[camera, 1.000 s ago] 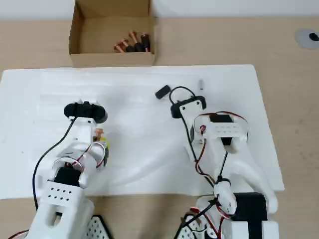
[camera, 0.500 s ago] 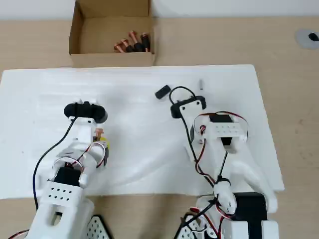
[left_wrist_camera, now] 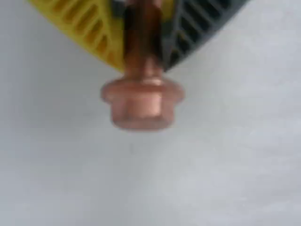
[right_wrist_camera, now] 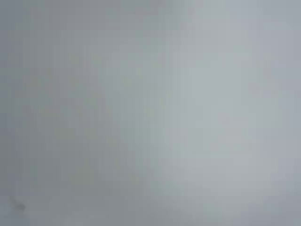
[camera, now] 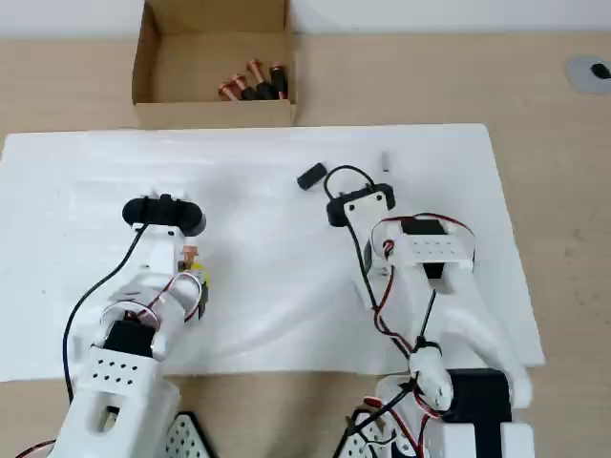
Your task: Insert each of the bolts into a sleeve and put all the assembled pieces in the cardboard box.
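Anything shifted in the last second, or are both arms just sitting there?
Nothing has visibly changed. The left gripper stays shut on the copper bolt over the white sheet. The right arm keeps its place near the loose black sleeve. The assembled pieces lie as before in the cardboard box.

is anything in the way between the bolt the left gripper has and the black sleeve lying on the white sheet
Nothing visible does. The bolt is clamped in the left gripper, and in the high view bare white sheet lies between it and the sleeve. The right arm sits beside the sleeve on its far side, off that line.
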`<state>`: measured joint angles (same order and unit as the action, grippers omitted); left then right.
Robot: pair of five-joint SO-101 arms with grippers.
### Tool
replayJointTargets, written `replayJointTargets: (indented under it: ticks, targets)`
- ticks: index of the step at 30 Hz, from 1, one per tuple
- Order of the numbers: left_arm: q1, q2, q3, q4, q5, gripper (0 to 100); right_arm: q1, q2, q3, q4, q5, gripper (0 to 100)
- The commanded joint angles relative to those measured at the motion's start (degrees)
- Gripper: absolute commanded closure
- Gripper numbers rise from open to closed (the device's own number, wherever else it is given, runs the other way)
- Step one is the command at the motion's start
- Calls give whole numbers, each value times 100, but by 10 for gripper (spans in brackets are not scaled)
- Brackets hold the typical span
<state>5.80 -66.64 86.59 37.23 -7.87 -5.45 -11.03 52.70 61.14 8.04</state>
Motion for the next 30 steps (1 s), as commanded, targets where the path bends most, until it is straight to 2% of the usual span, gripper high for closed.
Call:
replayJointTargets:
  ticks: [1,14,19,26,30]
  targets:
    - [62,-66,-44,-114,-18,992,-127,154,453,-844,-26,554]
    - [97,-66,-44,-114,-18,991,-127,101,321,-677,-18,552]
    - [97,-66,-44,-114,-18,991,-119,101,-681,413,782,551]
    - [97,-66,-44,-114,-18,991,-119,-699,-3081,2224,1380,551]
    - [97,-66,-44,-114,-18,991,-110,-1103,-4356,3033,1433,551]
